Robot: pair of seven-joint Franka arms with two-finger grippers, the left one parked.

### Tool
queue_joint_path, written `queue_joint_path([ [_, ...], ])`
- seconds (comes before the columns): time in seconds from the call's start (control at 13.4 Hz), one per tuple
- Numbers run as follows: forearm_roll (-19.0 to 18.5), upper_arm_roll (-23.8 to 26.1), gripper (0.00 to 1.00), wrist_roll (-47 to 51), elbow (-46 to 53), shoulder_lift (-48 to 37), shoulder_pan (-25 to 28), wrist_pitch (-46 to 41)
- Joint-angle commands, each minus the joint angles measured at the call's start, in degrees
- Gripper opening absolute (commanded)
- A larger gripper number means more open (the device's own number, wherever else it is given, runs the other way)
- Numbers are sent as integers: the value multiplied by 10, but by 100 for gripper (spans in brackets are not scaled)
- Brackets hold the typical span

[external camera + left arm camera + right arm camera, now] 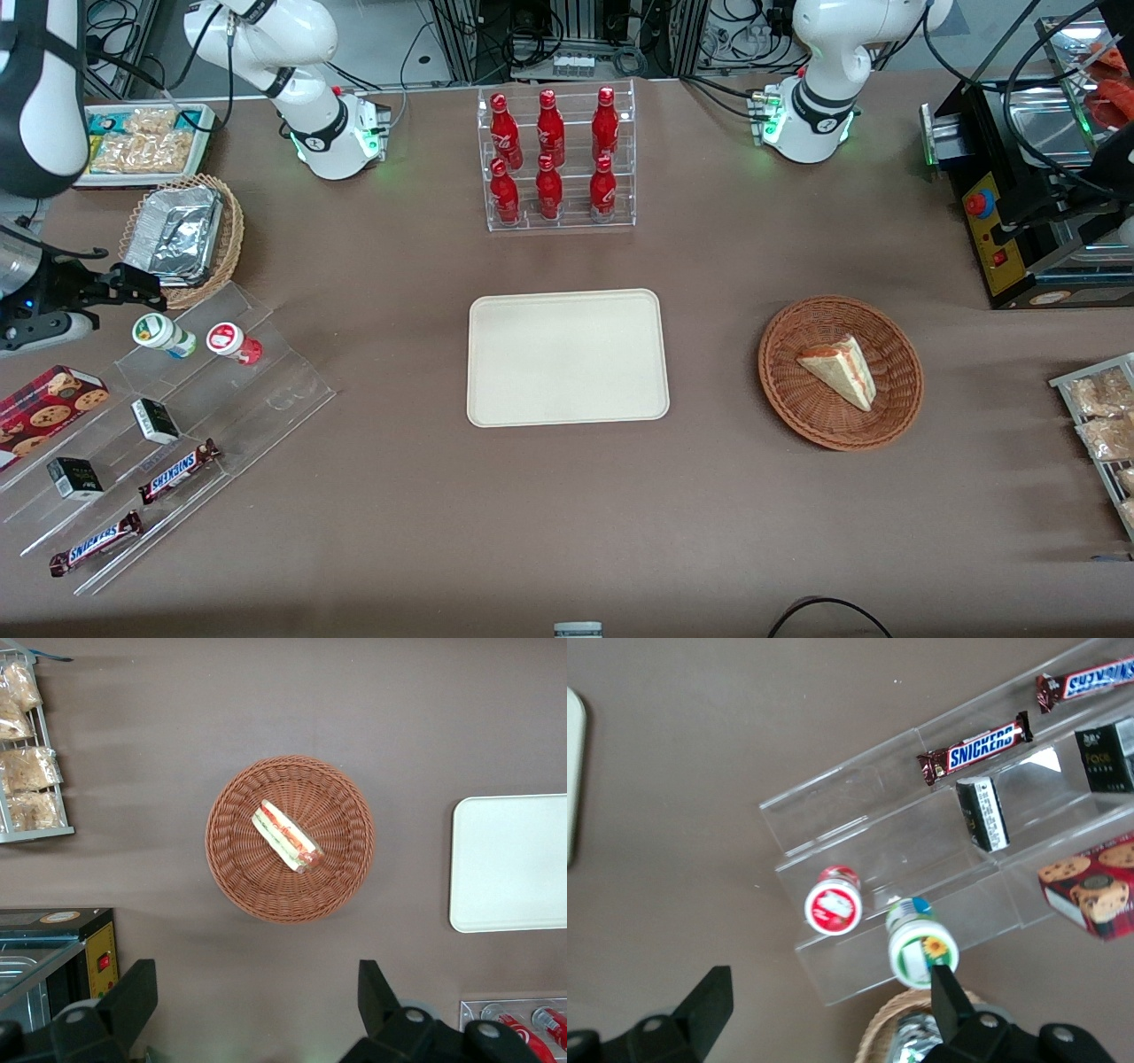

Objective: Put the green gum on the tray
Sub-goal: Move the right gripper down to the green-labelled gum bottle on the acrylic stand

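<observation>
Green gum [921, 943] beside one finger of open gripper [828, 997]

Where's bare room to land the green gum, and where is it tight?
The tray is bare all over. Open table borders it toward the stepped acrylic rack and the sandwich basket. It is tight at the rack: the open gripper hovers by the green gum, which stands beside the red-lidded bottle.

Red-lidded bottle [232, 341] stands just beside green gum [163, 335], crowding hand [133, 288].

Green-and-white gum bottle [163, 335] beside a red-and-white one [233, 342]. Cream tray [567, 357] on a brown table [567, 514]. Black gripper [133, 291].
</observation>
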Motion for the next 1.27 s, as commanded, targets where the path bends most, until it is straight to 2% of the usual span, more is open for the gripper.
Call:
queue_joint_path([
  [0.0,15,0,99,-87,-51,-13,-29,51],
  [0.52,15,-14,99,-223,-203,-65,-50,214],
  [1.19,32,-37,99,-267,-257,-54,-50,297],
])
